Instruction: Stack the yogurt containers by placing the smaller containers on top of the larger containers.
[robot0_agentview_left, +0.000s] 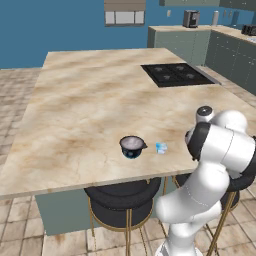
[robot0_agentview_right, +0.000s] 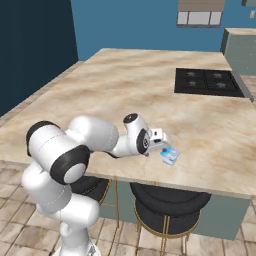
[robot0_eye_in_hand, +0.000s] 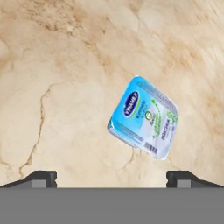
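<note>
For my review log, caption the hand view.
Open gripper above the small pale-blue yogurt cup, which sits on the marble counter.

Small cup (robot0_agentview_left: 161, 148) and large cup (robot0_agentview_left: 132, 147) sit apart on the tabletop (robot0_agentview_left: 90, 115) near its front edge, small cup to the right of the large; cooktop (robot0_agentview_left: 176, 74) set in far right of tabletop; two stools (robot0_agentview_left: 122, 197) below front edge
</note>
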